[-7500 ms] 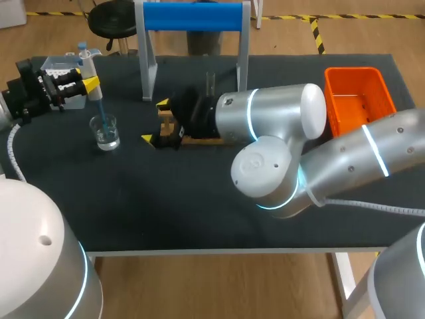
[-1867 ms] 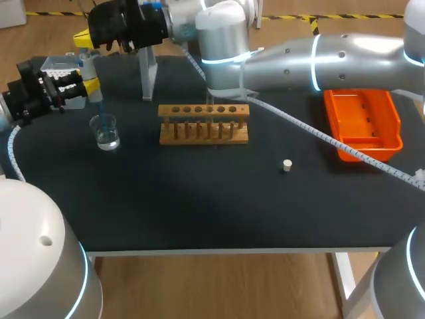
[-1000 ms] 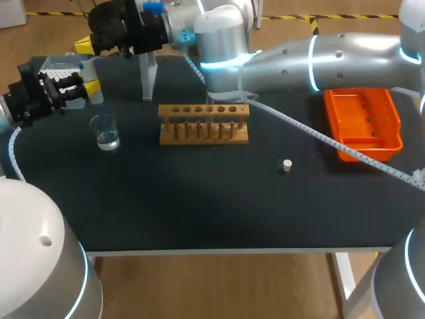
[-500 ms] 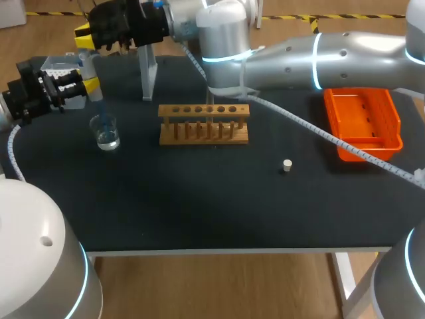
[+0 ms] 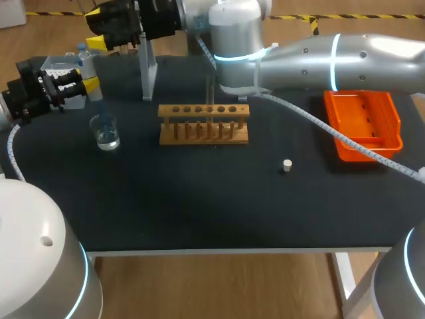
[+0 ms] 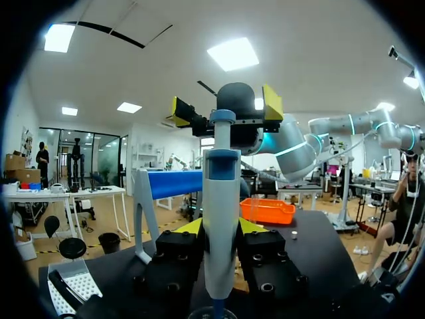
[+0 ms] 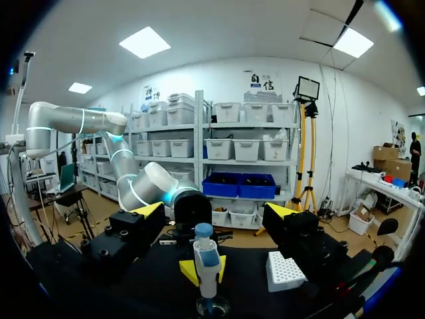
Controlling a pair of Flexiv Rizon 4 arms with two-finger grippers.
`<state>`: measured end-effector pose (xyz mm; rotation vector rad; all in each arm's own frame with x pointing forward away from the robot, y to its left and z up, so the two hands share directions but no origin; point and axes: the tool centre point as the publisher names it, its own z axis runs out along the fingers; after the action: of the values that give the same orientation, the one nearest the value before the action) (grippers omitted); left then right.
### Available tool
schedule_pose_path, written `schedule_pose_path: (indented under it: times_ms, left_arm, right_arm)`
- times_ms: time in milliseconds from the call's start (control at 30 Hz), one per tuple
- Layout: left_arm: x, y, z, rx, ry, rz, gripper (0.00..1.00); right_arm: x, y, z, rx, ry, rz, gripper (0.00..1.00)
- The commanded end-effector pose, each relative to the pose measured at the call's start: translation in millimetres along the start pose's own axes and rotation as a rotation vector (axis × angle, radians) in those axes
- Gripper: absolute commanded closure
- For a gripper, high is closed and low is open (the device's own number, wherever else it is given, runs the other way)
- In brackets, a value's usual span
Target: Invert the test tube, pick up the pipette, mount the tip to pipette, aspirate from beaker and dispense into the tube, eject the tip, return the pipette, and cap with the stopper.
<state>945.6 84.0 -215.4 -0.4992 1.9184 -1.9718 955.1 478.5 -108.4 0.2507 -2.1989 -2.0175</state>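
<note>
Near the counter's (image 5: 199, 206) left edge, grips the pipette (image 5: 87, 66) upright in the left claw (image 5: 87, 81), pinched on its barrel, tip down in the beaker (image 5: 105, 131). Hangs the right claw (image 5: 99, 28), spread wide, close beside the plunger (image 5: 82, 48), roughly at the plunger's height. Finds test tube (image 5: 210, 86) in rack (image 5: 203, 125) mid-counter and stopper (image 5: 287, 165) well apart, blocking nothing.

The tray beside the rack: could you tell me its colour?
The tray is orange, clearest in the head view.
</note>
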Motion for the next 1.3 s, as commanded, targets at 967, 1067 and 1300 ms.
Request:
schedule_pose_path:
  times_ms: [967, 1067, 1300]
  left_arm:
    - [-0.7, -0.2, -1.1, 0.001, 0.004, -0.001, 1.0]
    - [-0.7, -0.2, -1.1, 0.001, 0.004, -0.001, 1.0]
    - [-0.7, -0.2, -1.1, 0.001, 0.004, -0.001, 1.0]
  right_arm:
    - [27.5, -31.1, -152.3, 0.174, -0.19, -0.026, 0.0]
    - [27.2, -35.7, -164.4, 0.175, -0.205, -0.022, 0.0]
    - [26.0, -53.5, -192.4, 0.198, -0.24, -0.016, 0.0]
